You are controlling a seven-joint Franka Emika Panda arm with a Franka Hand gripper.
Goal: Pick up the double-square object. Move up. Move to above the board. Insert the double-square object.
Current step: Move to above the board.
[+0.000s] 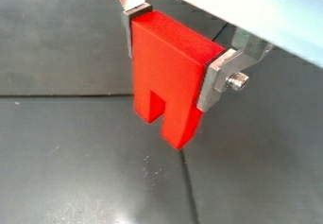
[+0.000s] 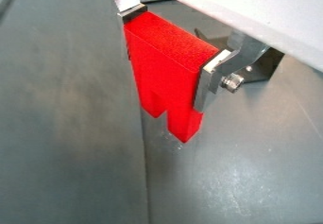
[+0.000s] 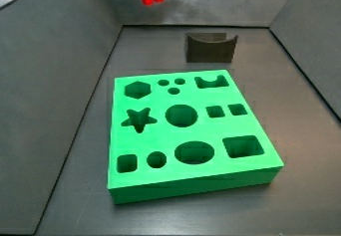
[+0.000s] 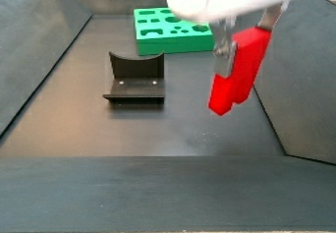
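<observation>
The gripper (image 1: pixel 177 53), seen in both wrist views, is clamped on the upper part of the double-square object (image 1: pixel 171 77), its silver fingers (image 1: pixel 217 84) pressed flat against opposite sides of the red piece, which hangs prongs-down with the slot between them showing, clear of the dark surface (image 1: pixel 76 162) below. In a side view the gripper (image 4: pixel 245 38) carries the double-square object (image 4: pixel 237 75) in the air, near the right-hand wall and well apart from the board (image 4: pixel 171 30), which lies flat at the far end of the surface. Between them stands the fixture (image 4: pixel 134 80). In a side view the board (image 3: pixel 186 130) fills the foreground, the fixture (image 3: pixel 210 46) behind it and the red piece at the top edge.
</observation>
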